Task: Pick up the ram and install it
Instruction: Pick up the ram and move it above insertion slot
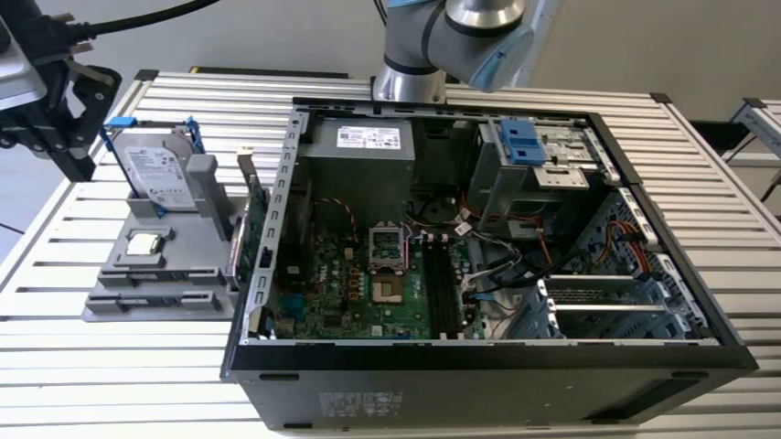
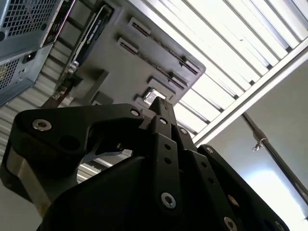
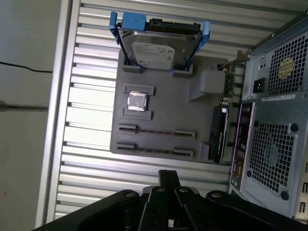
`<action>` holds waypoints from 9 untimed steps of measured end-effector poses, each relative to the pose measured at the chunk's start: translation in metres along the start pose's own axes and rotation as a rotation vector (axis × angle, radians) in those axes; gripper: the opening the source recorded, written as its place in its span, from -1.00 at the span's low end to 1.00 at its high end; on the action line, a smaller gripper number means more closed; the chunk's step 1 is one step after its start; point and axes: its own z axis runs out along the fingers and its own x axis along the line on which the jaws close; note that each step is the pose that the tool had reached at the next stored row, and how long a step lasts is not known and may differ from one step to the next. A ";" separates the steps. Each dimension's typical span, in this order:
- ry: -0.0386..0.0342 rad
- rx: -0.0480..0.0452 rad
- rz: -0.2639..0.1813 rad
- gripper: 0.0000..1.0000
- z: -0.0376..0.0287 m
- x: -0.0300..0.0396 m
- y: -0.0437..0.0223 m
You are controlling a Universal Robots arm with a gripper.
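Slatted table [image 1: 123, 384] bearing an open computer case [image 1: 488, 366]. Just beside the case, at the exterior view's left, a grey holder [image 3: 163, 106] with a hard drive [image 3: 154, 50] standing upright. Gripper [image 3: 169, 175] raised clear of the holder, fingertips pressed together, nothing seen between them. Ram [image 3: 156, 131]: thin strip seen edge-on in a holder slot, untouched, apart from the fingertips.
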 end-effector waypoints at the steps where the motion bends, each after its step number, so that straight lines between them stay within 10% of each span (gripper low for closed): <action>1: 0.0002 -0.0001 -0.005 -1.00 0.0000 0.0000 0.0000; 9: 0.0018 -0.0006 -0.040 -1.00 -0.0001 0.0000 0.0000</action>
